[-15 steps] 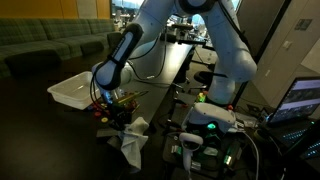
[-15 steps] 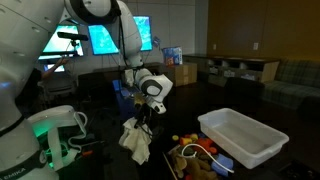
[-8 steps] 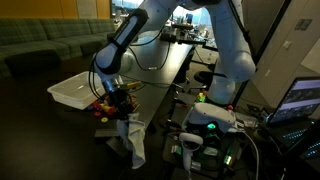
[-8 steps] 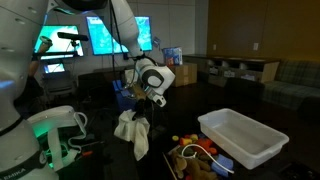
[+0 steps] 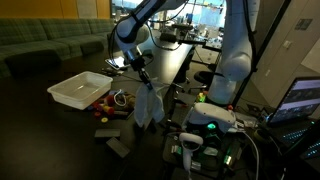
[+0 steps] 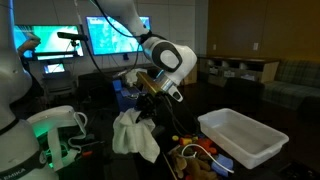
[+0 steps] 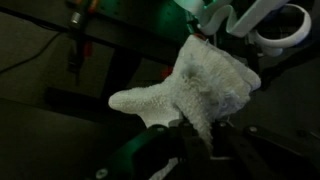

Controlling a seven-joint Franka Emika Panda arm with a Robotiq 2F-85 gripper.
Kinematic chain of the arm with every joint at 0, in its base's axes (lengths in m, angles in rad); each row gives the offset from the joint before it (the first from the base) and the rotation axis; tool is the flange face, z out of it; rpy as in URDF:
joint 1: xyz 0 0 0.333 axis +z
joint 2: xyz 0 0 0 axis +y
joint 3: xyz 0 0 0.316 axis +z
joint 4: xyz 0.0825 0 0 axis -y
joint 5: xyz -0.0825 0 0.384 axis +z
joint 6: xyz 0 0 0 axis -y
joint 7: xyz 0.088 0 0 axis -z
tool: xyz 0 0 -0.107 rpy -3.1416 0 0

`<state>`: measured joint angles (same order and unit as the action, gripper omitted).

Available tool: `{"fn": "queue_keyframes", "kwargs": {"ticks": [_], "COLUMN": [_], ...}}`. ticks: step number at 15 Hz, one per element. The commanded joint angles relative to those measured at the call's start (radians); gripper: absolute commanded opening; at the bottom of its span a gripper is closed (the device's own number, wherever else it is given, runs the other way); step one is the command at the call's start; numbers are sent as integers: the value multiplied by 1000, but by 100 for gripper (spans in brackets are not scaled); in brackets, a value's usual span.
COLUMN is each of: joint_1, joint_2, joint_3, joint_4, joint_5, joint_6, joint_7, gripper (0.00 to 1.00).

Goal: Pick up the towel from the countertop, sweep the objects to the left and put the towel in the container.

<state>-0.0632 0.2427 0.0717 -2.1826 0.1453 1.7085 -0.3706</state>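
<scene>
My gripper (image 5: 142,77) is shut on the white towel (image 5: 150,105) and holds it in the air, hanging down above the dark countertop. In an exterior view the towel (image 6: 135,137) dangles below the gripper (image 6: 152,95), left of the white container (image 6: 243,135). The wrist view shows the towel (image 7: 195,85) pinched between the fingers (image 7: 190,130). The container (image 5: 80,88) stands on the counter to the left of the gripper. Small colourful objects (image 5: 108,105) (image 6: 195,160) lie beside it, and also show in front of the container.
A dark block (image 5: 118,146) lies on the counter near the front. The robot base with a green light (image 5: 208,117) stands to the right. Monitors (image 6: 105,38) and desks stand behind. A laptop (image 5: 300,100) is at the far right.
The gripper has risen and moved away from the objects toward the robot base, carrying the hanging towel higher.
</scene>
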Motion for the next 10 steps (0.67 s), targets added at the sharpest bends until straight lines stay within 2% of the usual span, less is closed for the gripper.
{"fn": "queue_keyframes", "kwargs": {"ticks": [1,5,10], "joint_1": [-40,-74,-66], "joint_2": [-55,-8,152], "joint_3": [-88,-163,-195], "joint_4": [11,67,114], "joint_5": [-148,-272,-405], "joint_6": [-39,86,421], "joint_7": [-24,74,223], "gripper": [6,6,6]}}
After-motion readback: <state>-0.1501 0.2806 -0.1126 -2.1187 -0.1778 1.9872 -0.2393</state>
